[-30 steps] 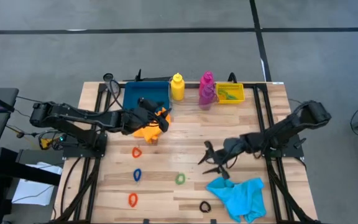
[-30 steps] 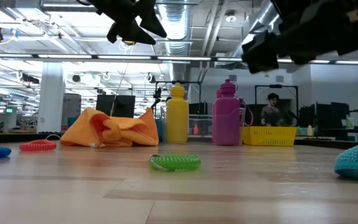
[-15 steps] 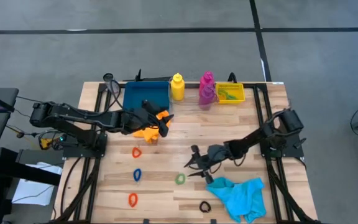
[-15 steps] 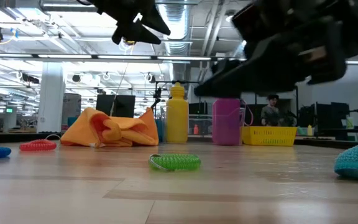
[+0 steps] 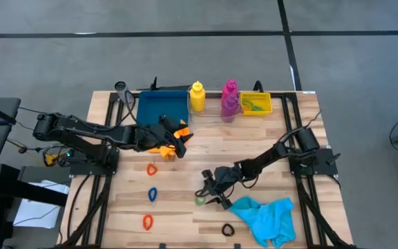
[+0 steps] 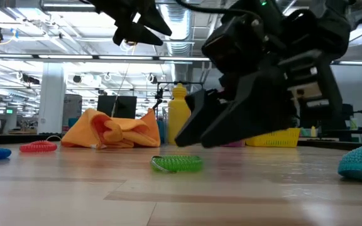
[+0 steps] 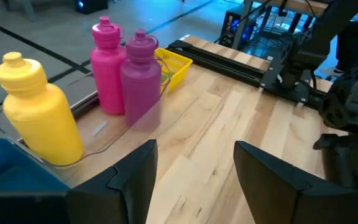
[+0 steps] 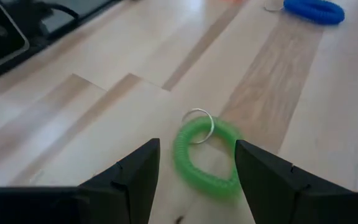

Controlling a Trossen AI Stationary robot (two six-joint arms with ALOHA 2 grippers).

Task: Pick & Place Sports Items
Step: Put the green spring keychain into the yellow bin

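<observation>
1. Green elastic ring (image 8: pixel 205 154): lies flat on the tabletop (image 5: pixel 254 145), directly ahead of the right jaws and level with the gap between them; a small metal loop is attached to it.
2. Right gripper (image 5: pixel 206 193): lowered close over the green ring; jaws apart, holding nothing, not touching the ring.
3. Cyan cloth (image 5: pixel 267 217): crumpled on the tabletop just behind and beside the right jaws.
4. Orange cloth (image 6: pixel 112 130): heaped on the tabletop below the left gripper (image 5: pixel 177 137), whose jaws stand apart and empty above it.
5. Yellow bottle (image 7: pixel 39 109), magenta bottle (image 7: pixel 107 67) and purple bottle (image 7: pixel 141 80): upright in a row, ahead of the left jaws, beside the blue tray (image 5: pixel 159 107).
6. Small yellow bin (image 5: pixel 255 104): just beyond the purple bottle.
7. Red ring (image 6: pixel 38 147) and blue ring (image 8: pixel 314 10): on the tabletop, well apart from both jaws.
</observation>
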